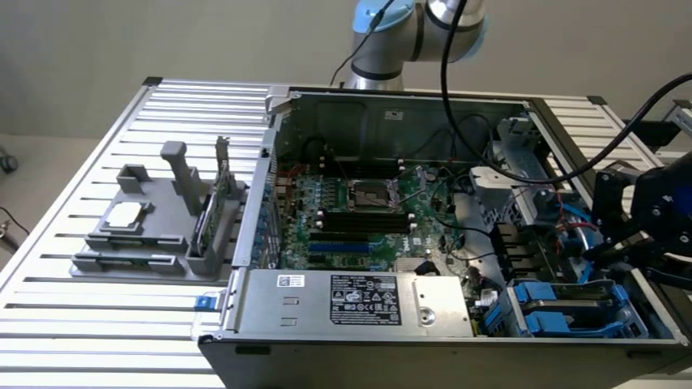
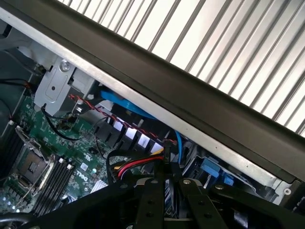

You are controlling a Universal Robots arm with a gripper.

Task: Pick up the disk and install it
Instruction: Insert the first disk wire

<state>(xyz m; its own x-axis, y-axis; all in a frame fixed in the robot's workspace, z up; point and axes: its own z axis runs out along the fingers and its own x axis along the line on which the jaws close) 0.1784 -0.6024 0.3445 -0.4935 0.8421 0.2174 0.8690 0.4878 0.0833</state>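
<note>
The gripper [image 2: 167,183] hangs over the open computer case [image 1: 357,356], just inside its side wall. Its two black fingers are drawn close on a bundle of thin red, yellow and black cables. Blue drive trays [image 2: 212,169] sit just beyond the fingertips. The green motherboard [image 2: 43,157] lies farther off.

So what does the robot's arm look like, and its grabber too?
The arm is a fat round tube, shiny silver-grey, with a light blue cap on its joint. A black cable runs down from it. The gripper is all black, built from flat angular pieces dotted with small round screws.
</note>
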